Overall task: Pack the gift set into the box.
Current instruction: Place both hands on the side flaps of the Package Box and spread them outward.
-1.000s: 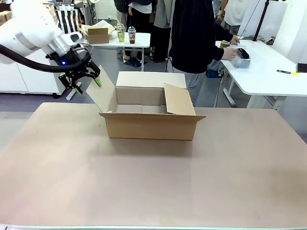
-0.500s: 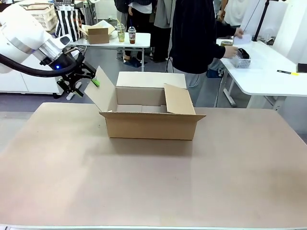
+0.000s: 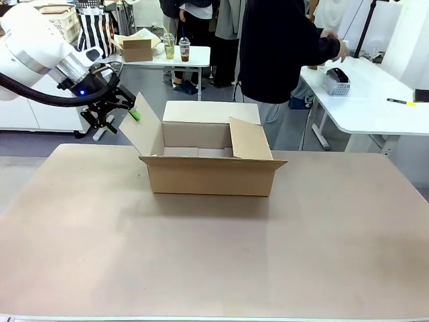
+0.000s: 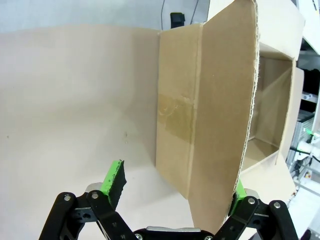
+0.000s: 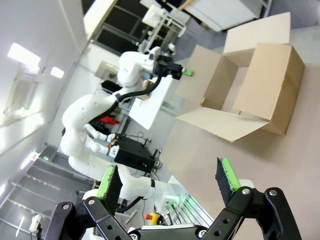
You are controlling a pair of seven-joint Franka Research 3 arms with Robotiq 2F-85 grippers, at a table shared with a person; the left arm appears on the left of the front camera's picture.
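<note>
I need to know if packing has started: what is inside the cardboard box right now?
Inside the box, bare cardboard is visible: the far inner wall and part of the floor. Its front wall hides the near floor, so something flat lying there cannot be ruled out.

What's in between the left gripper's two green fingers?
A flap of the box stands between the open fingers of the left gripper. The left wrist view shows it.

Tan table [image 3: 214, 261], matte top. Brown cardboard box [image 3: 209, 176] sits flat on it, toward 12 o'clock from table centre, top open, flaps spread.
</note>
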